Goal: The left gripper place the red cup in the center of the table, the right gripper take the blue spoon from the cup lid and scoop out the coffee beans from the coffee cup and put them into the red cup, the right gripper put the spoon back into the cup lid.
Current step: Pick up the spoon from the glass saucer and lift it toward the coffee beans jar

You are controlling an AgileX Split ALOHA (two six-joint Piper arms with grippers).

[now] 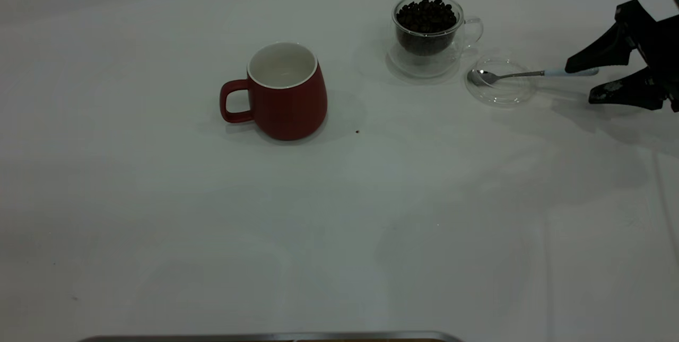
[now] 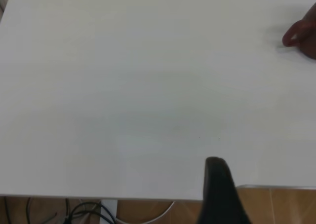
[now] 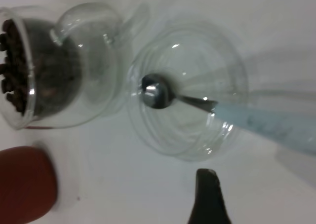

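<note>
The right hand [image 1: 597,83] is at the right edge of the desk [image 1: 339,225], its 2 black fingers spread wide, one above and one below the far end of the spoon's pale blue handle. It does not grasp anything yet. The spoon [image 1: 530,73] lies with its metal bowl inside the lid [image 1: 500,87] and its handle sticks out over the rim toward the hand, so the handle end is the natural place to take it.

I judge the step in hand is the pick of the spoon. To do it well, the hand should move in a little more, so that both fingers have the handle between them, then close on the blue part and not on the thin neck. It should lift straight up, because the lid is light glass and can slide or tip.

Just beside the lid stands the glass cup [image 1: 428,32], full of beans [image 1: 426,15]. The red cup [image 1: 286,93] stands upright near the middle of the desk, well apart from them, and its inside looks empty.

The left hand [image 2: 219,189] is back at its desk edge; it is spread.
</note>
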